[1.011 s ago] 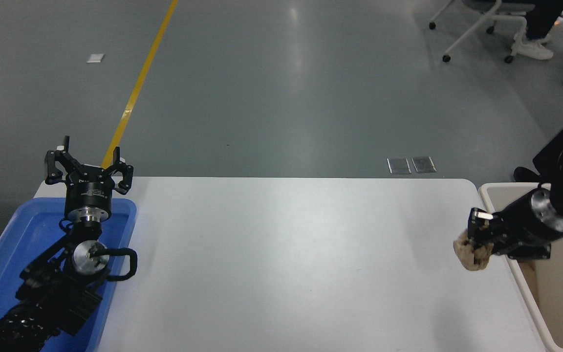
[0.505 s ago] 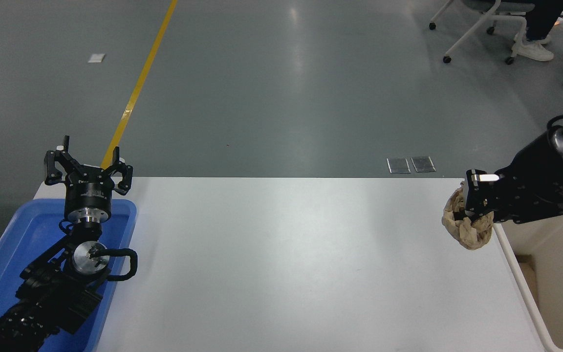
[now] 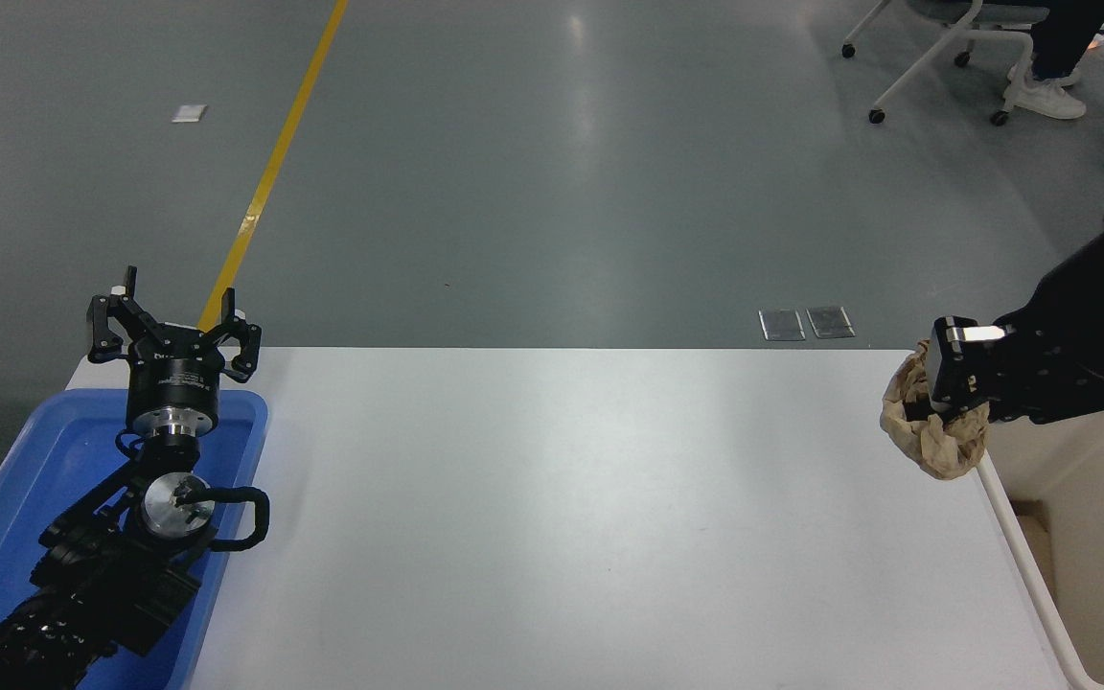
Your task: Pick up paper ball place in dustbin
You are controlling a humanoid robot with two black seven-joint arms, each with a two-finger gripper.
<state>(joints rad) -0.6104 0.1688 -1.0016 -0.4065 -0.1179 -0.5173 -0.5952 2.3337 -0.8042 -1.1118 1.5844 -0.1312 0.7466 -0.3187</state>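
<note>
From the head camera, the only view here, the right gripper (image 3: 943, 398) reaches in from the right edge and is clenched on the paper ball (image 3: 931, 433), its black fingers (image 3: 956, 366) pressed into the crumpled top so that most of the tan wad hangs below and to the left of them. The ball is held up off the white table (image 3: 552, 517), over the table's far right corner and just beside the dustbin (image 3: 1017, 522), whose pale rim runs down the right edge of the picture with its deep inside opening further right. That height makes sense as clearance: the wad has to pass above the rim before it can be let go, and gripping it from the top leaves its underside free to drop straight down. The ball is not yet over the opening, so I judge the carry to be at its last stretch, with a short move to the right and a release to come. Crumpled paper is light and springy, so it may cling to a finger on opening. The left gripper (image 3: 173, 326) is parked at the lower left above the blue tray (image 3: 25, 498), its fingers spread and holding nothing, well apart from the work. A person's legs (image 3: 1055, 57) and a wheeled chair (image 3: 935, 48) show at the top right, far from the table.
</note>
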